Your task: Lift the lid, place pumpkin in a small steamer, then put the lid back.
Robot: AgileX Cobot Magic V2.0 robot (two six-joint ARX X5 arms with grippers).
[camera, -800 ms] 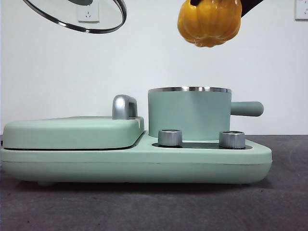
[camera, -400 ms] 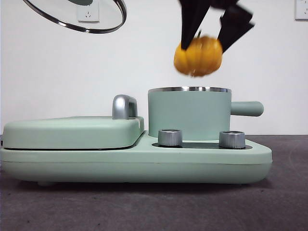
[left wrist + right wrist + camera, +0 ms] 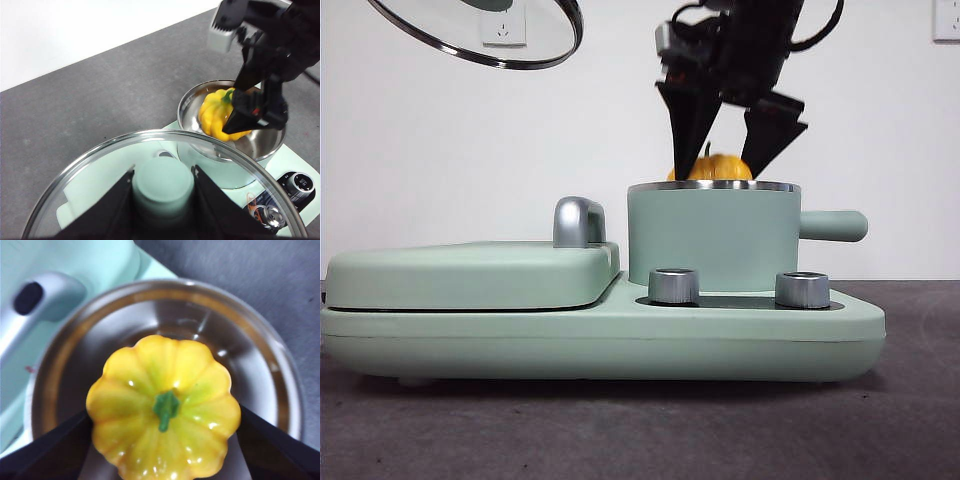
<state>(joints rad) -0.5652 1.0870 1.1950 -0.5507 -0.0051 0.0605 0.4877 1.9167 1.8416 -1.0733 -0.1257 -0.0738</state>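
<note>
Glass lid (image 3: 480, 30) is off and held high at upper left, the left gripper (image 3: 162, 187) clenched on its mint knob. Right gripper (image 3: 725, 150) grasps the pumpkin (image 3: 712, 167), lowered partway into the small steamer (image 3: 712, 240) (not yet released). Remaining: release, withdraw, relid. Pumpkin is glossy yellow-orange, ribbed, with a green stem, about half as wide as the pot.

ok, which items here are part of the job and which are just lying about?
In the job:
- lid, held by left hand
- pumpkin, held by right hand
- small steamer

Lying about:
- griddle cover
- chrome handle
- two knobs
</note>
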